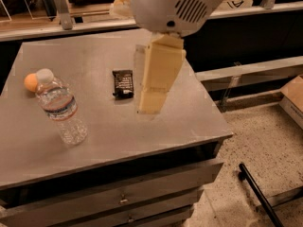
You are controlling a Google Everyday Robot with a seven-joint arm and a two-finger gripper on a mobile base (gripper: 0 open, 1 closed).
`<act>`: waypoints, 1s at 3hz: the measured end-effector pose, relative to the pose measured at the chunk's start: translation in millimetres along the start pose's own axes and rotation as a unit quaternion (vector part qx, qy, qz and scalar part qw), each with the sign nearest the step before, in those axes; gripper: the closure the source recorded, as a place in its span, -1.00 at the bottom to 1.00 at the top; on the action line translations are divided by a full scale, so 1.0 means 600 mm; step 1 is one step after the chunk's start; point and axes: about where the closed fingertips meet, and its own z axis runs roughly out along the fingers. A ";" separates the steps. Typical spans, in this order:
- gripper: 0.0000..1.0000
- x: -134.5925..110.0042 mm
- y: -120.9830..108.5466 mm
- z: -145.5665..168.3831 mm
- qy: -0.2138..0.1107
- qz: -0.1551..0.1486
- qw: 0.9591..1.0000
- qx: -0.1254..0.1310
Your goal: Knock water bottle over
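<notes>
The water bottle [59, 109] stands upright on the left part of the grey table [189, 122]. It is clear ribbed plastic with a white cap and a white label banded in red and blue. My gripper [152, 105] hangs cream-coloured below the white wrist housing [175, 6], over the middle of the table. It is well to the right of the bottle and does not touch it.
An orange ball [30, 82] lies just behind the bottle on the left. A black snack packet [123, 83] lies between bottle and gripper. Drawers [123, 200] front the table. A cardboard box [293, 100] and a black bar [258, 195] are on the floor at right.
</notes>
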 end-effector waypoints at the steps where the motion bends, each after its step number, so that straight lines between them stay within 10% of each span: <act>1: -1.00 0.017 -0.003 0.024 -0.030 0.003 1.000 0.002; 2: -1.00 0.002 -0.035 0.088 -0.140 -0.019 0.990 0.012; 3: -1.00 -0.037 -0.087 0.141 -0.254 -0.038 0.966 0.034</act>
